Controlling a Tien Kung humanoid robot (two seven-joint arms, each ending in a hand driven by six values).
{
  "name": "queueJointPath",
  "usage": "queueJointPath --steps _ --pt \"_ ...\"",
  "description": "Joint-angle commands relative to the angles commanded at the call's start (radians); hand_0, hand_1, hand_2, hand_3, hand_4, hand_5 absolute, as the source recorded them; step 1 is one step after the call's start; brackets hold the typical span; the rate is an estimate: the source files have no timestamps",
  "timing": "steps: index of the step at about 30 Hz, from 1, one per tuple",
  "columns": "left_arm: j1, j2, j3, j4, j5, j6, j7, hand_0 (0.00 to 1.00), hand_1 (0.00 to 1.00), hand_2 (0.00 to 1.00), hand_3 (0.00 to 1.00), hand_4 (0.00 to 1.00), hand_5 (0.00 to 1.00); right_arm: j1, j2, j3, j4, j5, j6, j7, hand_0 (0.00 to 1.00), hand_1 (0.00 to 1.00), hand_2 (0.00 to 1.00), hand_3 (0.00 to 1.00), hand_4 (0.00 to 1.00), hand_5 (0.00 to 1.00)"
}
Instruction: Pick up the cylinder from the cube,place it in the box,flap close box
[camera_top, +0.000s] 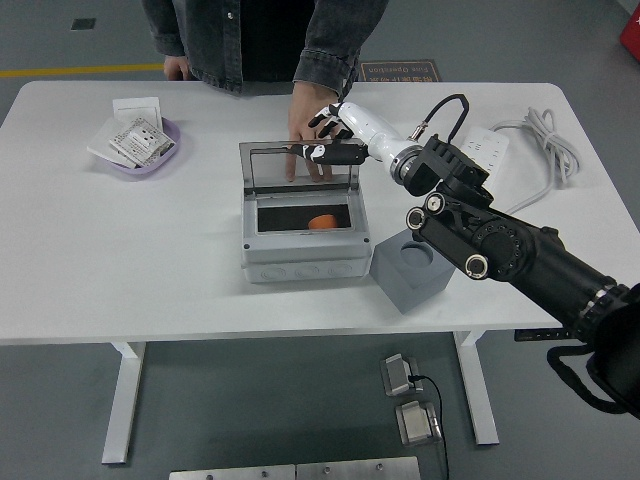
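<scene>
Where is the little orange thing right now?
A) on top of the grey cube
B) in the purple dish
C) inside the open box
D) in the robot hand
C: the orange cylinder lies on the dark floor inside the open box, under its raised clear lid; the hole in the grey cube is empty.

Pretty clearly a robotics lab or test floor. Grey concrete floor (60, 400) with a yellow line (80, 71), a bare white table (120, 260), power strip (487, 153) and loose cables (545, 150).
</scene>
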Motion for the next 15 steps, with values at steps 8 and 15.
queueJointPath --steps 8,15 --pt "0.005 -0.005 0.016 0.0 -0.025 0.001 -0.003 0.69 0.699 0.563 0.642 0.738 0.517 -0.043 -0.05 0.025 0.127 -0.042 -0.016 -0.015 0.641 0.54 0.636 0.716 0.858 0.628" --pt "0.014 -0.002 0.036 0.0 -0.065 0.009 -0.005 0.69 0.7 0.566 0.643 0.738 0.516 -0.071 -0.05 0.011 0.159 -0.042 -0.034 -0.011 0.635 0.536 0.634 0.715 0.851 0.622"
